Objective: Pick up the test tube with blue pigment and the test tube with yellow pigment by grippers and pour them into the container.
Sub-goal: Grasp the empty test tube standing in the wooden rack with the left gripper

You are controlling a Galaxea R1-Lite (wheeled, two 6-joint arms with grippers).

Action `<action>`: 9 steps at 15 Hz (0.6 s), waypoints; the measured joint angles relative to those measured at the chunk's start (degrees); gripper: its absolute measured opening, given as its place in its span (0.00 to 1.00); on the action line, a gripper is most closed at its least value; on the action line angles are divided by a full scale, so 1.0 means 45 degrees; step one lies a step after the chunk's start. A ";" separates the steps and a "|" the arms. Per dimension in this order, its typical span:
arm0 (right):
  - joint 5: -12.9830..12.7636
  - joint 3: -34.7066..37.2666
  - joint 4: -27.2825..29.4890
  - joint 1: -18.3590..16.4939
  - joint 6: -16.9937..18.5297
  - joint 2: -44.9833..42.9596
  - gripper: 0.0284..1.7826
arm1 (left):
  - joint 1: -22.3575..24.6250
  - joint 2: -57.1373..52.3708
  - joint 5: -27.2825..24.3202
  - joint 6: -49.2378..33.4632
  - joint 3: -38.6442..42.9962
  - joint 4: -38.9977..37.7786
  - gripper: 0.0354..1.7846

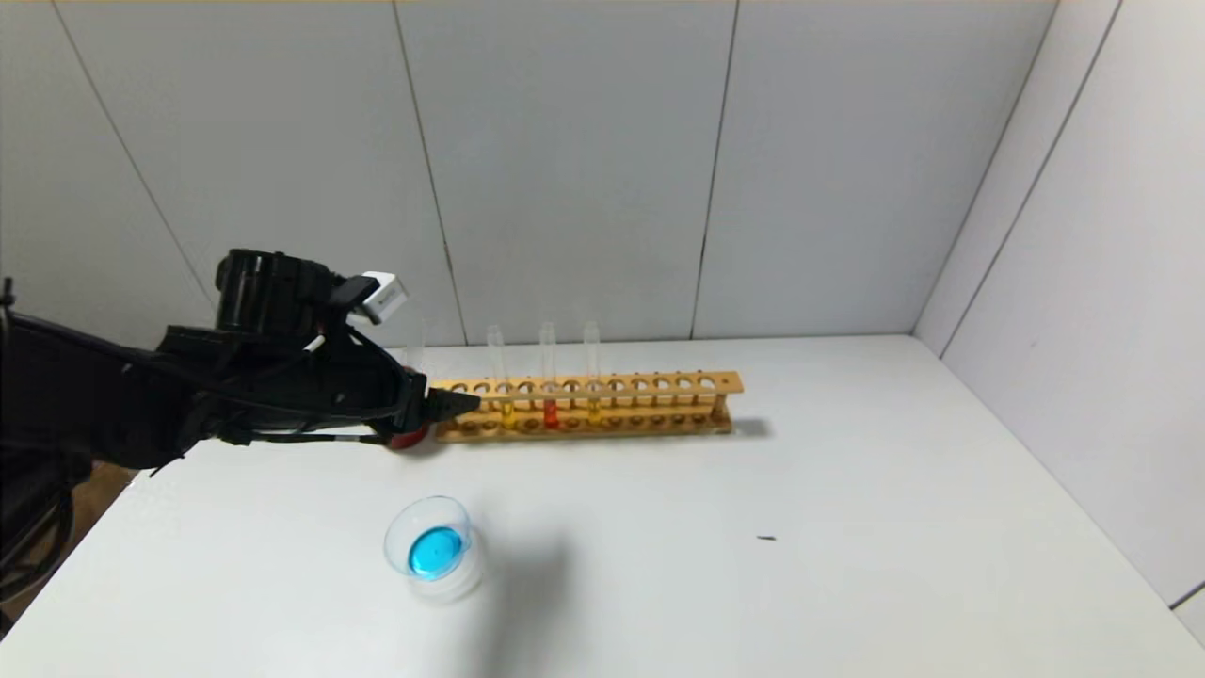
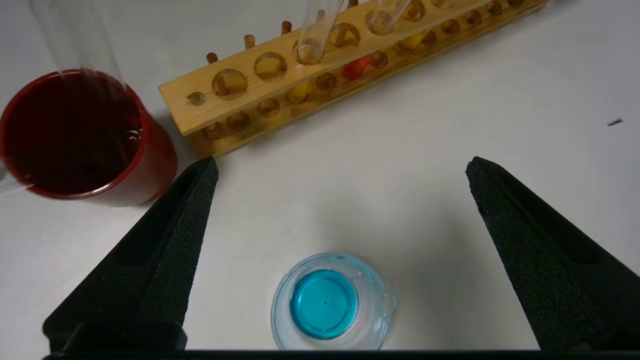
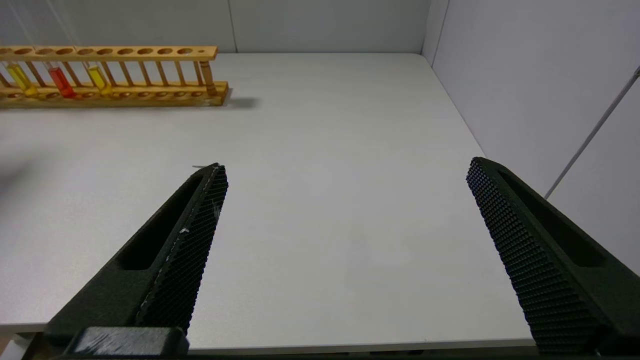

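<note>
The container [image 1: 458, 582] [image 2: 372, 300], a small clear dish, holds blue liquid at the table's front left. Two test tubes with yellow pigment [image 1: 506, 411] [image 1: 593, 409] [image 3: 20, 79] [image 3: 98, 79] stand in the wooden rack [image 1: 659, 407], with a red-orange tube [image 1: 551, 414] between them. I see no test tube with blue pigment in it. A clear, colourless tube [image 1: 417, 353] [image 2: 75, 40] stands in the dark red cup [image 2: 150, 160]. My left gripper [image 1: 454, 405] [image 2: 344, 165] hangs open and empty at the rack's left end, above and behind the dish. My right gripper [image 3: 345, 167] is open and empty over the front right table edge.
The dark red cup [image 1: 407, 439] sits just left of the rack [image 2: 252, 87], mostly hidden under my left gripper. A small dark speck [image 1: 767, 539] lies on the white table. Grey wall panels close off the back and the right side.
</note>
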 joint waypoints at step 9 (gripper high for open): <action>0.0000 0.0000 0.0000 0.0000 0.0005 0.0000 0.98 | -0.0490 0.2782 0.0190 -0.0003 -0.2891 -0.0005 0.98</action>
